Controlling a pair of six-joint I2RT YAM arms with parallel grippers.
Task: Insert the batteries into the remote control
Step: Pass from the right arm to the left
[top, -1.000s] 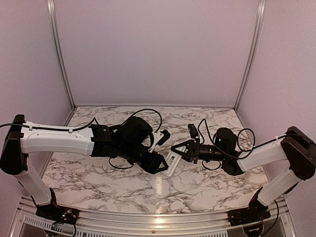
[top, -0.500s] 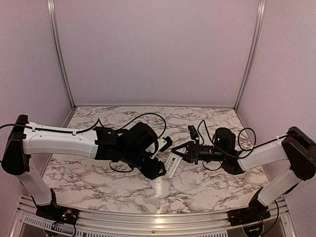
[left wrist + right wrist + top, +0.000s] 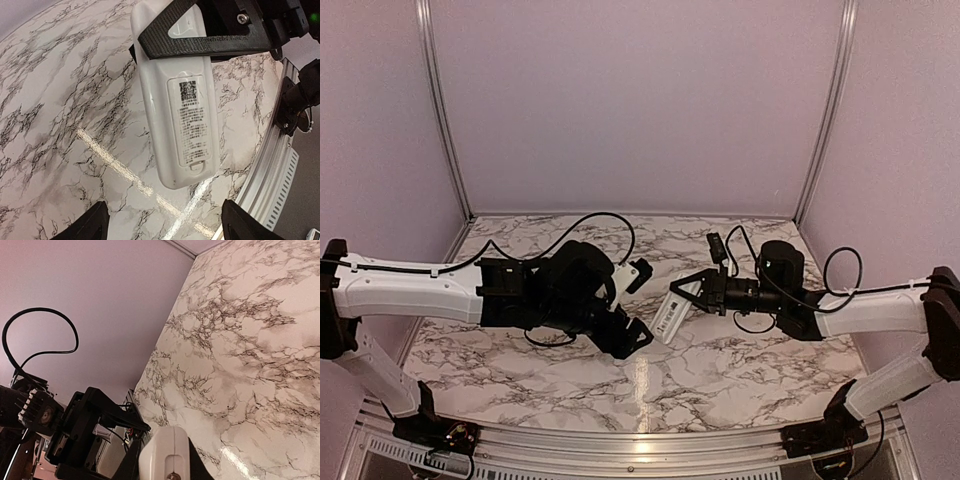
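The white remote control (image 3: pixel 672 313) hangs above the table, back side showing, with its labelled cover (image 3: pixel 192 120) in place. My right gripper (image 3: pixel 679 295) is shut on its upper end; one black finger (image 3: pixel 200 42) crosses it. The right wrist view shows the remote's end (image 3: pixel 165 452) between the jaws of my right gripper (image 3: pixel 165 467). My left gripper (image 3: pixel 640 303) stands open just left of the remote, apart from it. In the left wrist view the open left gripper (image 3: pixel 167 222) frames the remote's lower end with nothing between its tips. The batteries are out of view.
The marble table (image 3: pixel 720 370) lies beneath both arms. An aluminium rail (image 3: pixel 270 165) runs along its near edge. Lilac walls enclose the back and sides. The left arm's black wrist and cable (image 3: pixel 75 430) sit close to the remote.
My left gripper has opened, let go of the remote and drawn back to the left. The right arm has shifted slightly up and back, keeping the remote.
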